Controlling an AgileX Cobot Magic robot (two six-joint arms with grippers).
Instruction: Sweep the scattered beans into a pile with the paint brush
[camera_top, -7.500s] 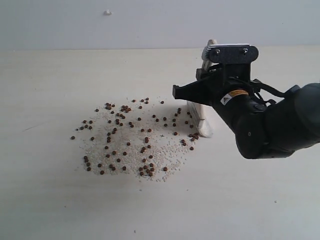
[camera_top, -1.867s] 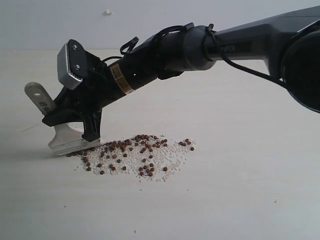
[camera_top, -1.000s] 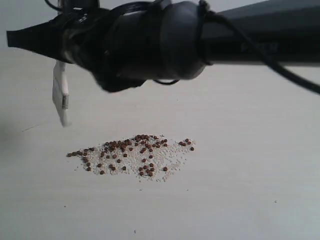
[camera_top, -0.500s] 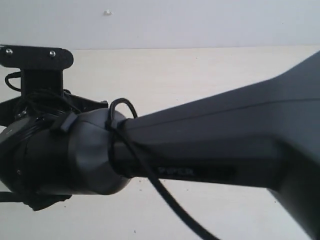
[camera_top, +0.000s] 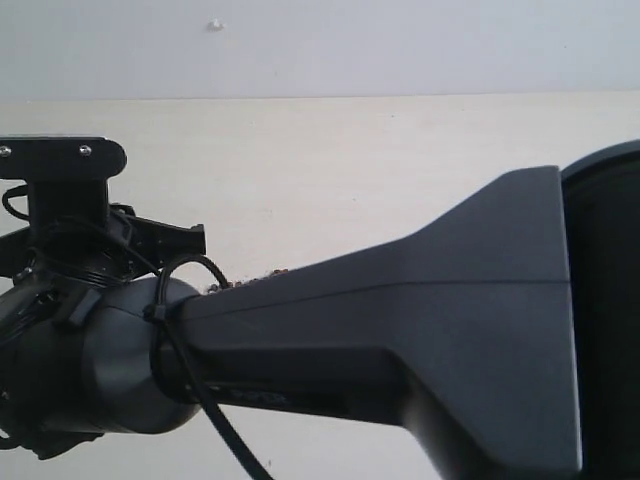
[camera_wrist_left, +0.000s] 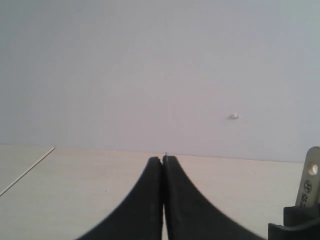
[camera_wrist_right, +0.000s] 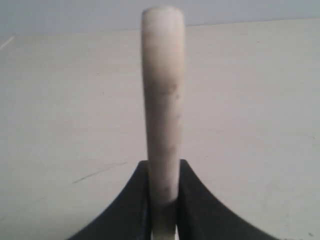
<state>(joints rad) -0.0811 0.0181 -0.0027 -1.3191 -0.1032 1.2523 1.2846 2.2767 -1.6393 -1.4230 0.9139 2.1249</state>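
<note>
so the right arm has swung across the camera, hiding nearly all the beans; right gripper clamps the paint brush handle, left gripper is closed, empty. Probably repositioning for another sweep

Pale table, apparently beans, mostly hidden

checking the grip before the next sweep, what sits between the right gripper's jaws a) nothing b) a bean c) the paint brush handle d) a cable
c, in the right wrist view the right gripper is closed on the pale wooden handle of the paint brush.
</note>
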